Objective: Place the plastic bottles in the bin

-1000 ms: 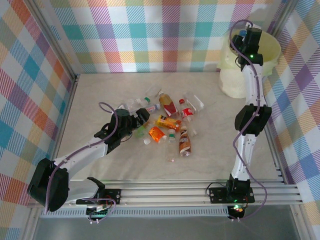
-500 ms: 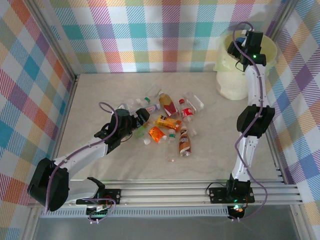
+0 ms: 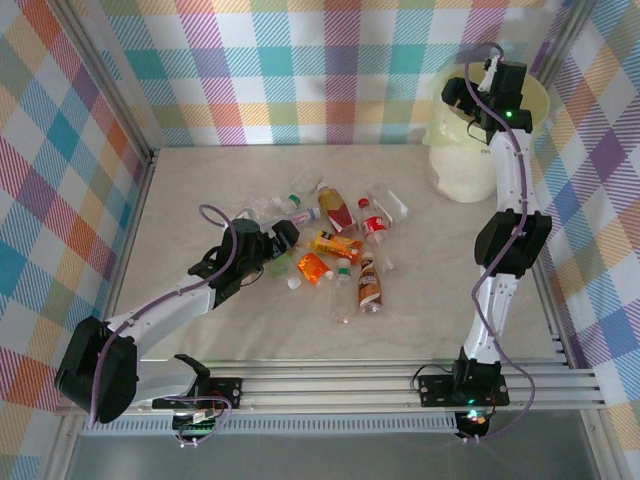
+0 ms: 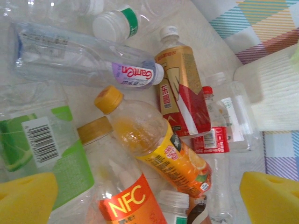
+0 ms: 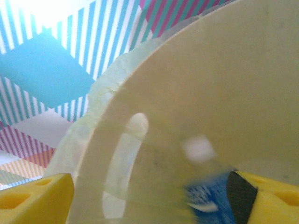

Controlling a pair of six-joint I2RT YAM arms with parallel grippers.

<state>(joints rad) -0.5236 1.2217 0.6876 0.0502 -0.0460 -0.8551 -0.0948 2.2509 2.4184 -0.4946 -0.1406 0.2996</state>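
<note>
Checked walls (image 3: 300,70) ring the table (image 3: 450,300); bottles (image 3: 340,245) crowd before the left gripper (image 3: 287,240).

Down inside the bin (image 5: 201,84) a clear bottle (image 5: 201,198) with a blue label is only a smear. Its outline is lost, and so is whether it touches the yellow finger (image 5: 275,200) beside it. The bin runs past the picture's edges there. From above, the right arm (image 3: 505,170) covers part of the bin's rim, and the right gripper (image 3: 455,98) over its mouth is too small to read. Well apart from the bin, the green-labelled bottle (image 4: 42,140) and the NFC bottle (image 4: 126,200) are cut off by the frame.
</note>
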